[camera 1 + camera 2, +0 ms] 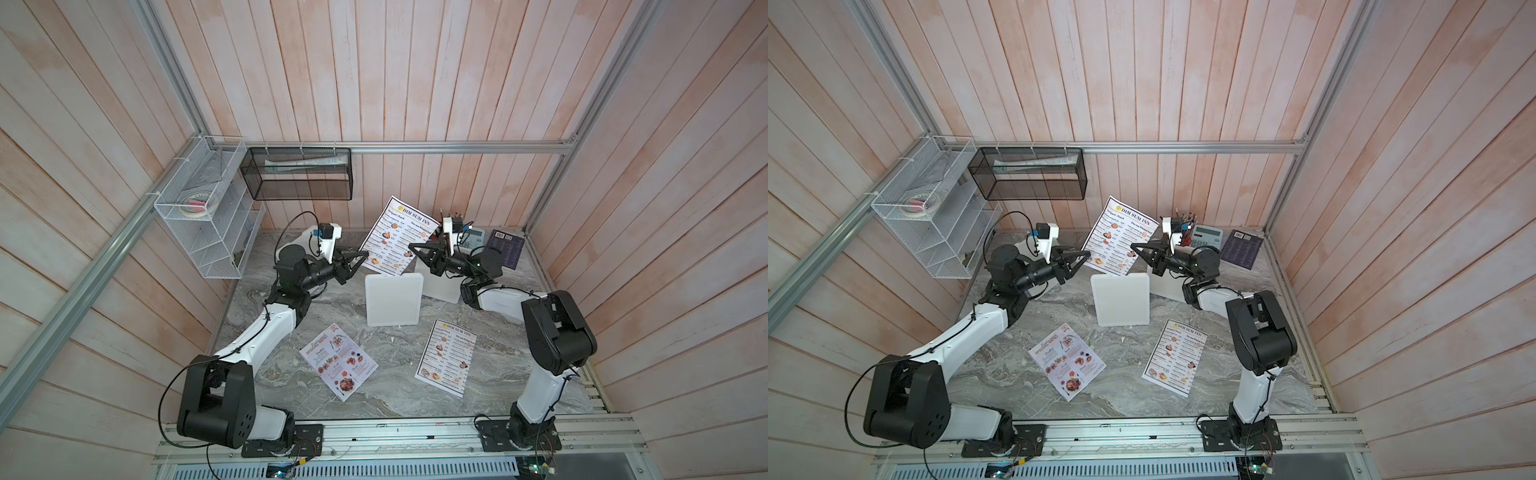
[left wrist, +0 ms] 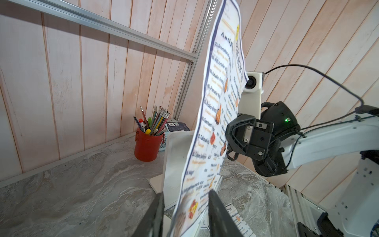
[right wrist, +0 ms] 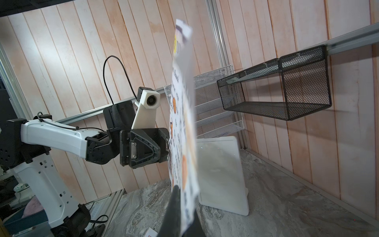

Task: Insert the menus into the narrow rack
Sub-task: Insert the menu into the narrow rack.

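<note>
Upright menu [image 1: 395, 237] pinched at one side by right gripper [image 1: 412, 250]; left gripper [image 1: 360, 259] straddles opposite edge, jaws parted; rack [image 1: 392, 299] just below.

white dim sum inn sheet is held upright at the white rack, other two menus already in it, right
No: the upright white DIM SUM INN sheet is at the white rack, but the colourful Special Menu and second DIM SUM INN sheet lie flat on the marble table; both top views.

"DIM SUM INN" heads the upright menu [image 1: 395, 237] and the flat menu [image 1: 446, 357], each in capitals
</note>
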You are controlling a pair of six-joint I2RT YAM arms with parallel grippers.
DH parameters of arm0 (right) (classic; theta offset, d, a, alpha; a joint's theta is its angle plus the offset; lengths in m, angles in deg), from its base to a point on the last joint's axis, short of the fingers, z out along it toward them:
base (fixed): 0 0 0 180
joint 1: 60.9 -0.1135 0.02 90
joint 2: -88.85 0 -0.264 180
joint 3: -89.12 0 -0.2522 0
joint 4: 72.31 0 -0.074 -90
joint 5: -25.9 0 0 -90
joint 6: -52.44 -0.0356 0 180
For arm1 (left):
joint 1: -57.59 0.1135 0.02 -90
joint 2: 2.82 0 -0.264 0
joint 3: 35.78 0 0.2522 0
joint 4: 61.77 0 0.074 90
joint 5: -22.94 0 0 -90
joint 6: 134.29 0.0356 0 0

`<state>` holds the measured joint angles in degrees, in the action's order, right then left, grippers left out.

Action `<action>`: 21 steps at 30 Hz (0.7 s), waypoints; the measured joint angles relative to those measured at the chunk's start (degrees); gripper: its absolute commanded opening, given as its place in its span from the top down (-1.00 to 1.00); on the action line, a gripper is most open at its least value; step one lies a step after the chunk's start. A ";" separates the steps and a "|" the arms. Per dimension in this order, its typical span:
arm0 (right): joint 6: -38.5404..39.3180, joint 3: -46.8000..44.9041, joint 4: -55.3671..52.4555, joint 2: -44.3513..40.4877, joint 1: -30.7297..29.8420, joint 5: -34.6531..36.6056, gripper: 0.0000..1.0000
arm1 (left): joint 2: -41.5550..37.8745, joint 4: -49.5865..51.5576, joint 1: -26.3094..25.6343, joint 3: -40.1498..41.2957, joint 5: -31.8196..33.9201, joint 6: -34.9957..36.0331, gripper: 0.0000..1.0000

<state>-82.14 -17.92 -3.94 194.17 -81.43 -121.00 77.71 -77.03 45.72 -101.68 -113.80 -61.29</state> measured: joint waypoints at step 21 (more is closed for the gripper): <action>10.08 -2.40 -14.80 -6.56 0.22 -1.70 1.00 | -0.09 -0.57 0.00 0.52 -0.85 -0.20 0.23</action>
<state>-72.06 -20.33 -18.74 187.61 -81.22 -122.71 77.62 -77.59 45.72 -101.16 -114.65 -61.49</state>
